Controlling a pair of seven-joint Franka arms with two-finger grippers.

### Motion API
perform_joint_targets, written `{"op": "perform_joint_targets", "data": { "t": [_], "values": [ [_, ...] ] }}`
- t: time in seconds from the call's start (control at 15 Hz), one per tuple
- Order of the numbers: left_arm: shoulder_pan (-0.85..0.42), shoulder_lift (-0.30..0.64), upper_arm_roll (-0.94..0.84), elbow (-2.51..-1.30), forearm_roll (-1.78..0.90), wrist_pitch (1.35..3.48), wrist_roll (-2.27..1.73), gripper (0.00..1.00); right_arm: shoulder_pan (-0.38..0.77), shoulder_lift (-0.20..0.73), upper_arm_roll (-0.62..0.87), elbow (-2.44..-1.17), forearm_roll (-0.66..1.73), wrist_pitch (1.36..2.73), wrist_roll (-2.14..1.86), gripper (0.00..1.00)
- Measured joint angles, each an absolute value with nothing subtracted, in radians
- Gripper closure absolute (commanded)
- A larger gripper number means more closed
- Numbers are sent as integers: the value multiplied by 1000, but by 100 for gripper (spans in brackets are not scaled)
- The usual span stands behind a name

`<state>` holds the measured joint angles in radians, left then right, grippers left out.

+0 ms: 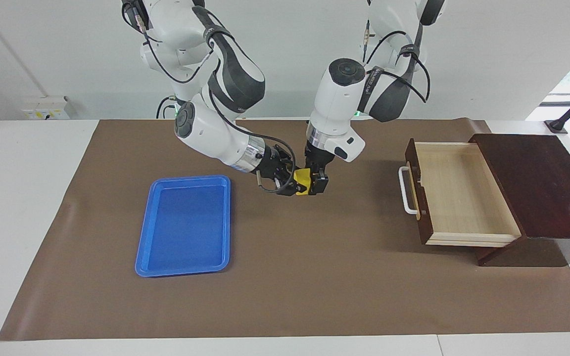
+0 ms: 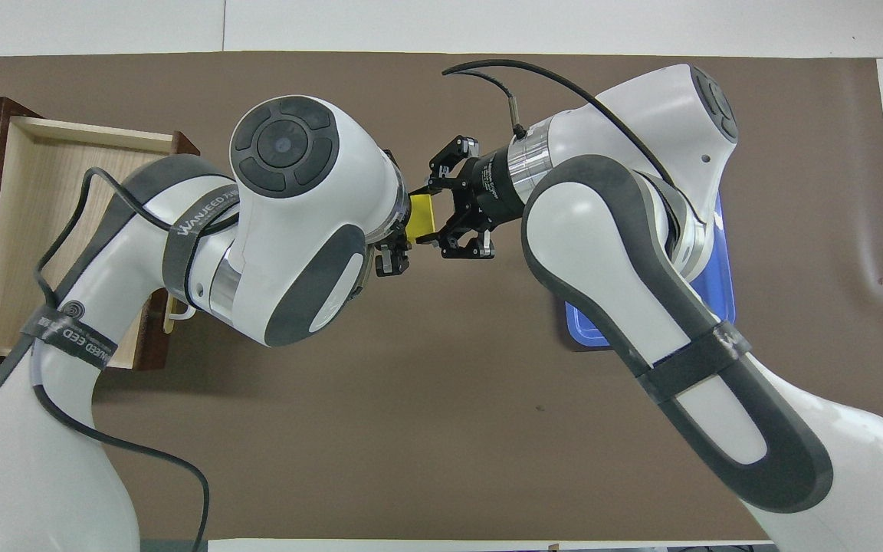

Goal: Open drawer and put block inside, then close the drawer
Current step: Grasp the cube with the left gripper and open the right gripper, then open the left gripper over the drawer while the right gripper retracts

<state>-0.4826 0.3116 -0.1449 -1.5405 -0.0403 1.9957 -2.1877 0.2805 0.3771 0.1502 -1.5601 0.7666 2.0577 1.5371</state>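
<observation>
Grippers meeting mid-table, right gripper (image 1: pixel 292 185) reaching sideways, left gripper (image 1: pixel 314 184) pointing down, both pinching block (image 1: pixel 303 181).

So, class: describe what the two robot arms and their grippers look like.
Both arms are glossy white with dark grey joint panels, round grey end caps and grey bands printed in white lettering. Black cables loop along them. The left gripper and right gripper are black, behind silver wrist rings.

Take the open drawer (image 1: pixel 463 193) as your landmark, at the left arm's end of the table. Toward the right arm's end from it, over the mat (image 1: pixel 314 277), the block (image 1: pixel 303 181) sits between both grippers. Further that way from the drawer lies the tray (image 1: pixel 184 225), well apart.
</observation>
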Motion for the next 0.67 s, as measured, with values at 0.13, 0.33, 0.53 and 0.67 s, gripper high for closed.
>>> {"op": "perform_joint_targets", "data": {
  "t": [0.13, 0.33, 0.53, 0.67],
  "values": [
    [-483, 312, -145, -1540, -40, 1996, -2188, 100, 281, 377, 150, -1560, 767, 2058, 1537, 100],
    [-482, 311, -143, -1539, -41, 1991, -2187, 100, 281, 378, 151, -1560, 769, 2059, 1537, 1],
    [-464, 299, -121, -1533, -43, 1953, -2173, 100, 280, 381, 151, -1555, 780, 2067, 1546, 0],
    [-398, 277, -106, -1530, -43, 1913, -2102, 100, 271, 380, 147, -1555, 780, 2066, 1548, 0]
  ]
}}
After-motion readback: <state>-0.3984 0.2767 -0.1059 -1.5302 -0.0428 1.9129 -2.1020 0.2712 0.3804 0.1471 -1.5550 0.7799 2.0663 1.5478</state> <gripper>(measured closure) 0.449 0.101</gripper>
